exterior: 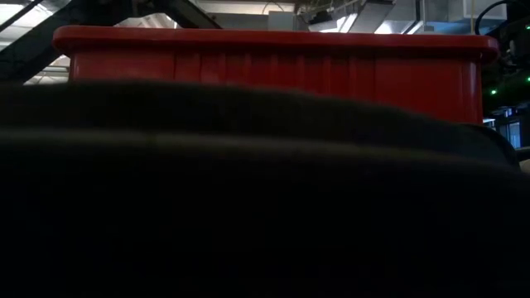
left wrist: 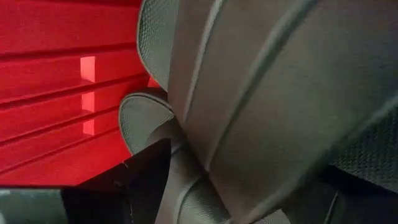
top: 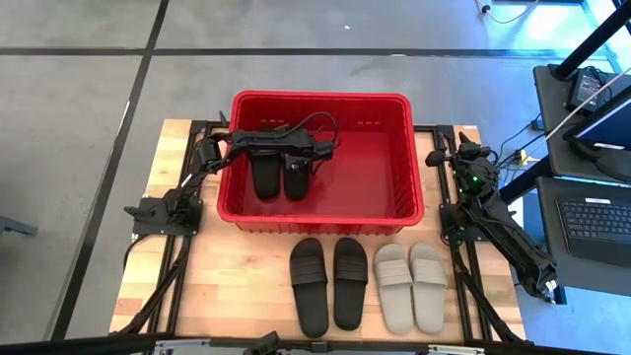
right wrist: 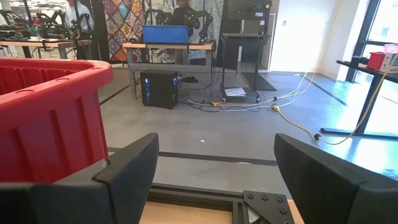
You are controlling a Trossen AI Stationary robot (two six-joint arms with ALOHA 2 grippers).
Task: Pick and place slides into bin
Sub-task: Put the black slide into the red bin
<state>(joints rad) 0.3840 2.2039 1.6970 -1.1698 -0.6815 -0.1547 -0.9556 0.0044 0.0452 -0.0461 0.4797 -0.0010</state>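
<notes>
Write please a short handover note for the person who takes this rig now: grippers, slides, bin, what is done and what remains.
Left gripper: open, inside the bin, over the two black slides lying there.
Right gripper: open, empty, parked beside the bin's right side.
Done: two black slides in the bin.
Left: black pair and beige pair on the table in front of the bin.

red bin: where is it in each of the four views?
High view: the red bin sits top centre, two black slides inside under the left gripper.
Low view: its wall spans the top.
Left wrist view: inner wall fills the left.
Right wrist view: corner at left.
Shared landmark: the bin's thick rim.
</notes>
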